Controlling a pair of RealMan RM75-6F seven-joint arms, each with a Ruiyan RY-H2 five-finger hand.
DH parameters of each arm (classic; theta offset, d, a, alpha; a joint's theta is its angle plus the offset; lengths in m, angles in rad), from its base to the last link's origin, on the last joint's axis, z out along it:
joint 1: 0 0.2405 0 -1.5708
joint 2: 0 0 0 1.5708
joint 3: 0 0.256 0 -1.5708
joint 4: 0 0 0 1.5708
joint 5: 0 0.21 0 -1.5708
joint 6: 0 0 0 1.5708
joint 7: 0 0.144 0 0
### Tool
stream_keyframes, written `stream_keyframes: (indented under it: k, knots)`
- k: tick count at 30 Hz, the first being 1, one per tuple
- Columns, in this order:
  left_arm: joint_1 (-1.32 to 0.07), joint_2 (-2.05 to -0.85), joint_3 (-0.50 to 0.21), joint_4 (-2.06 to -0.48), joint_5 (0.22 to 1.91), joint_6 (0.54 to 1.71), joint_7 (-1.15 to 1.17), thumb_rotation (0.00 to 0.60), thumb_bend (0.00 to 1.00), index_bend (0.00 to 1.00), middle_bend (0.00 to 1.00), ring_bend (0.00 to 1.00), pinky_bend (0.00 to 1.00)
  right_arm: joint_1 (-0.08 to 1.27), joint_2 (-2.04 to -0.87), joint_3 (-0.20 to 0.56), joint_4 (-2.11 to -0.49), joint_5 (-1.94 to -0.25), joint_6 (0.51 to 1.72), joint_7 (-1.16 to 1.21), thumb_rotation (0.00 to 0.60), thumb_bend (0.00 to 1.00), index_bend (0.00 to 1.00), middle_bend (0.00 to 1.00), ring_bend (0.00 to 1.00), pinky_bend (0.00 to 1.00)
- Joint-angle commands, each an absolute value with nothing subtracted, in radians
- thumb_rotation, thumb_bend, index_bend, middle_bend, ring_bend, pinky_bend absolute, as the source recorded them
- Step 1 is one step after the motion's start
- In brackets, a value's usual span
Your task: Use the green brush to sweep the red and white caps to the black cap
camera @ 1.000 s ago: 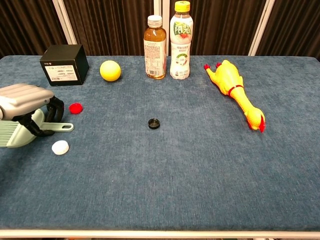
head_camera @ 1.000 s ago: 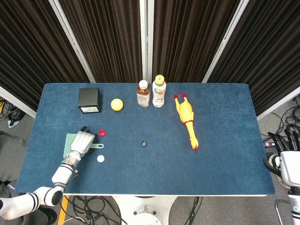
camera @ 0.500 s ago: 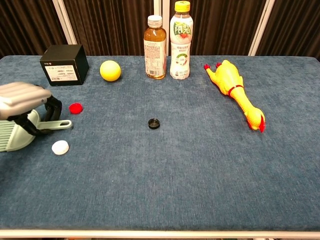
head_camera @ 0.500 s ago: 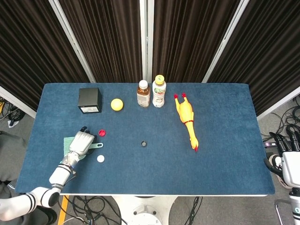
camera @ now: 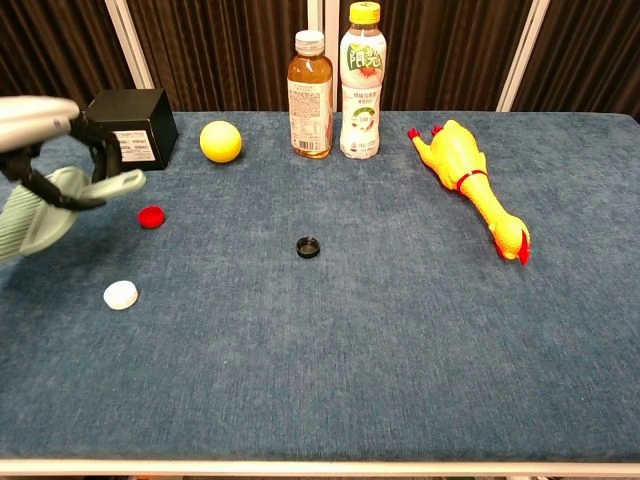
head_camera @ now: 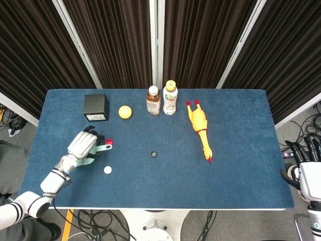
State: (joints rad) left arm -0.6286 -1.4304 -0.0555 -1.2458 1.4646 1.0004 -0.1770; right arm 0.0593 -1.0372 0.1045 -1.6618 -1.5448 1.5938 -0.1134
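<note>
My left hand [head_camera: 83, 145] [camera: 40, 125] grips the pale green brush [camera: 60, 200] [head_camera: 98, 149] and holds it lifted above the table at the left. The red cap [head_camera: 109, 142] [camera: 151, 217] lies just right of the brush handle. Nearer the front edge sits the white cap [head_camera: 107, 170] [camera: 120, 294]. The black cap [head_camera: 153, 153] [camera: 308, 246] rests near the table's middle. My right hand [head_camera: 307, 158] hangs off the table's right edge with its fingers apart and nothing in them.
A black box [head_camera: 96, 107], a yellow ball [head_camera: 125, 111], two bottles [head_camera: 161, 99] stand along the back. A rubber chicken [head_camera: 200, 127] lies right of centre on the blue table [head_camera: 235, 165].
My left hand has lifted the brush off the table and carried it up and slightly back. The caps have not moved.
</note>
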Motion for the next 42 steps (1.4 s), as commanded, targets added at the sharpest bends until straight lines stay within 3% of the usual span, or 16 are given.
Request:
stream_keyframes:
  k: [1, 10, 18, 30, 42]
  knots:
    - [-0.696, -1.449, -0.043, -1.042, 1.607, 1.034, -0.52, 0.6, 0.41, 0.5, 0.56, 0.37, 0.16, 0.051, -1.032, 0.103, -1.671, -1.551, 1.609, -0.122, 0.6, 0.11, 0.15, 0.23, 0.03, 0.04]
    - [-0.787, -1.619, -0.009, -0.689, 1.686, 1.067, -0.835, 0.6, 0.42, 0.5, 0.56, 0.37, 0.16, 0.024, -1.024, 0.098, -1.696, -1.551, 1.643, -0.153, 0.6, 0.11, 0.15, 0.23, 0.02, 0.04]
    - [-0.858, -1.723, 0.024, -0.511, 1.707, 1.04, -1.0, 0.6, 0.42, 0.5, 0.56, 0.37, 0.16, 0.023, -1.002, 0.1, -1.749, -1.57, 1.649, -0.201, 0.6, 0.11, 0.15, 0.23, 0.02, 0.04]
    - [-0.899, -1.799, 0.104, -0.356, 1.733, 0.958, -1.122, 0.6, 0.42, 0.51, 0.56, 0.38, 0.16, 0.019, -0.994, 0.102, -1.801, -1.562, 1.643, -0.261, 0.6, 0.11, 0.15, 0.23, 0.02, 0.04]
    - [-0.926, -1.845, 0.158, -0.335, 1.766, 1.012, -1.244, 0.6, 0.42, 0.51, 0.56, 0.38, 0.16, 0.022, -0.998, 0.105, -1.831, -1.556, 1.634, -0.308, 0.6, 0.11, 0.15, 0.23, 0.02, 0.04]
